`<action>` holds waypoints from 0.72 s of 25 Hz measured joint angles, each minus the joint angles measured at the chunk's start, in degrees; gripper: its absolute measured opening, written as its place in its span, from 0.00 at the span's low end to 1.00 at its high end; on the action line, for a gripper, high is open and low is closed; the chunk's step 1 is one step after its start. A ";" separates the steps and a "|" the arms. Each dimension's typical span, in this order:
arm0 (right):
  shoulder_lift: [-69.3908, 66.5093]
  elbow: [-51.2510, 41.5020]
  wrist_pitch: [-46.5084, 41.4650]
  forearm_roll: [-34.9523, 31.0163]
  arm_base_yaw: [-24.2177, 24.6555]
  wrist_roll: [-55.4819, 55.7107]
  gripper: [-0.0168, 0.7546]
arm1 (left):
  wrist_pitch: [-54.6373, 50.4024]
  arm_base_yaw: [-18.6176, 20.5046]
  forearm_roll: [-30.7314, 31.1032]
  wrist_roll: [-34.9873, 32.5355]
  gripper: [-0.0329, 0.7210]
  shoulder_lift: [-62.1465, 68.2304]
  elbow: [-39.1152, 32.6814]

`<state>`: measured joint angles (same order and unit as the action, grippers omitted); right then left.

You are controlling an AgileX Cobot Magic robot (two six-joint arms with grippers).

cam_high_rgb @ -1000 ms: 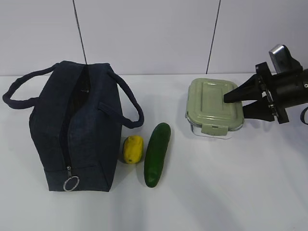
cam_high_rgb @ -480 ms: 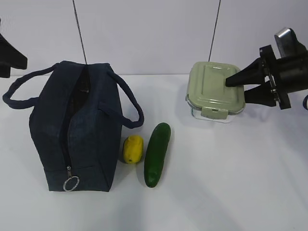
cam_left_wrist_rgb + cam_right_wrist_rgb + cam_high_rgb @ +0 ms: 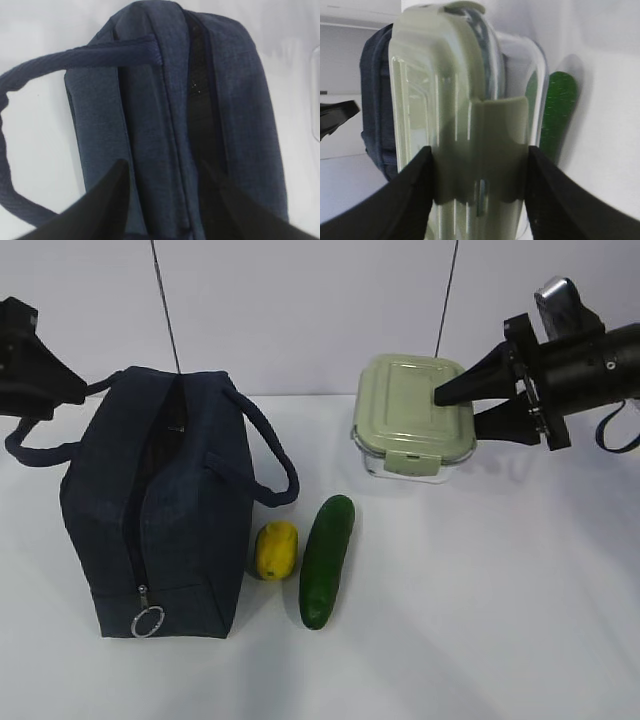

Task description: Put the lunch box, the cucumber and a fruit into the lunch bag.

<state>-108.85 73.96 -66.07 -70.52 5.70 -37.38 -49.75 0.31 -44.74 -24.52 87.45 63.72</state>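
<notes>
A: Item one, the lunch box (image 3: 412, 415)?

B: Clear container, sage-green lid, held off the tabletop (image 3: 480, 620) to the right of the bag. The right end effector (image 3: 448, 408) clamps it across its thickness, one jaw on the lid, one under the base, at the right-hand end. In the right wrist view the box (image 3: 470, 120) fills the gap between the jaws, so it is a firm hold. The grip at one end probably leaves the free end able to enter the bag first.

A: Item two, the lunch bag (image 3: 165, 505)?

B: Dark navy fabric, standing at the left, handles flopped outward. The silver ring pull (image 3: 148, 621) sits low at the near end, and the top seam looks parted, showing dark lining in the left wrist view. I judge it ready to receive.

A: Left end effector (image 3: 70, 390)?

B: Hovers over the far end of the bag (image 3: 200, 100), jaws partly spread with nothing between them, astride the top seam. Likely placed to hold or widen the mouth.

A: Items three and four?

B: The cucumber (image 3: 326, 560) and the fruit (image 3: 275, 549), a yellow oval, lie side by side on the tabletop just right of the bag, untouched, near the opening for later pickup.

A: Markings?

B: No brand, label or lettering readable on any item.
</notes>
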 joint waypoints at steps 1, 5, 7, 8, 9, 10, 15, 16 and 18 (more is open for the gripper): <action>0.00 0.63 -0.12 0.00 -0.64 0.26 0.51 | 0.00 0.00 0.00 -0.31 0.48 0.46 0.12; 0.00 2.65 -0.72 -0.79 -1.64 1.85 0.51 | 0.03 0.00 0.00 -1.07 0.48 2.09 2.26; 0.00 3.19 -0.83 -1.28 -1.65 2.29 0.51 | -0.35 -0.12 0.00 -1.07 0.48 2.97 4.01; 0.00 3.31 -0.83 -1.53 -1.65 2.52 0.51 | -0.60 -0.54 0.00 -1.18 0.48 3.57 4.98; 0.00 3.31 -0.83 -1.53 -1.65 2.65 0.51 | -0.86 -1.10 0.00 -1.18 0.48 4.14 5.87; 0.00 3.31 -0.83 -1.53 -1.76 2.77 0.51 | -1.30 -1.82 0.20 -1.18 0.48 4.88 6.58; 0.00 3.31 -0.93 -1.53 -2.64 3.00 0.51 | -3.21 -4.63 5.65 -0.73 0.48 7.14 8.94; 0.00 3.31 -0.93 -1.53 -2.77 3.00 0.51 | -3.64 -4.77 7.08 0.06 0.48 7.06 9.25; 0.00 3.31 -0.93 -1.53 -2.77 3.08 0.51 | -3.92 -4.77 9.52 2.31 0.48 7.06 9.90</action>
<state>-108.85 77.27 -66.99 -72.05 2.93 -34.29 -53.67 -4.46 -35.22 -22.21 94.51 73.62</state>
